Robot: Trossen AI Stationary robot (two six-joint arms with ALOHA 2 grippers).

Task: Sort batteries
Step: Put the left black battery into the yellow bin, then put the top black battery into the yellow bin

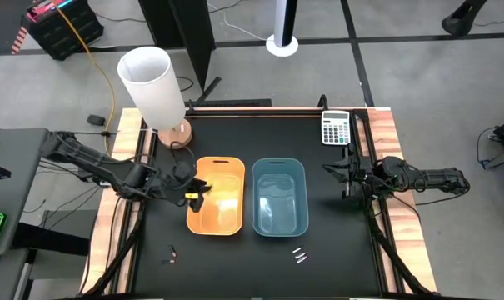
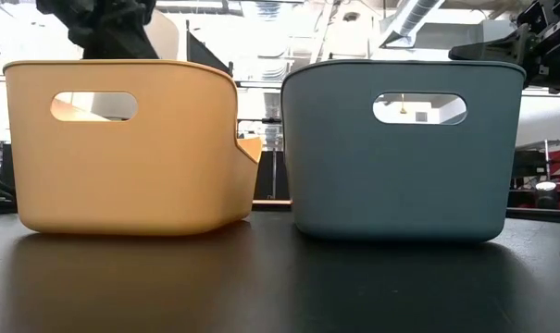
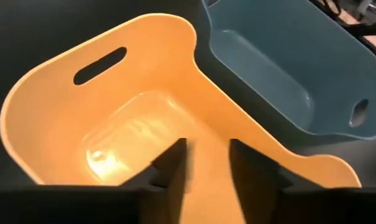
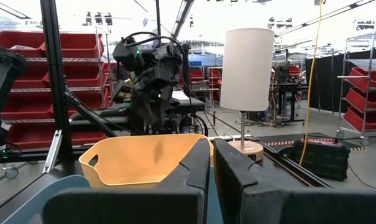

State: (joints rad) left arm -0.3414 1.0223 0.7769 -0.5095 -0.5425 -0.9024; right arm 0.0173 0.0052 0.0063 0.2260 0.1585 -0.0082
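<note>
Three silvery-white batteries (image 1: 299, 254) lie on the black table in front of the blue bin (image 1: 279, 197). A dark battery (image 1: 172, 252) lies on the mat in front of the orange bin (image 1: 216, 197), toward the left. My left gripper (image 1: 198, 191) hovers over the orange bin's left rim, open, with nothing between its fingers (image 3: 207, 163); below them is the orange bin's floor (image 3: 138, 134). My right gripper (image 1: 336, 172) waits right of the blue bin, shut (image 4: 211, 163), level, pointing toward the bins.
A white-shaded lamp (image 1: 156, 87) on a wooden base stands behind the orange bin at the far left. A calculator (image 1: 336, 127) lies at the far right corner. The bins stand side by side mid-table (image 2: 261, 176). Wooden strips border the mat's left and right edges.
</note>
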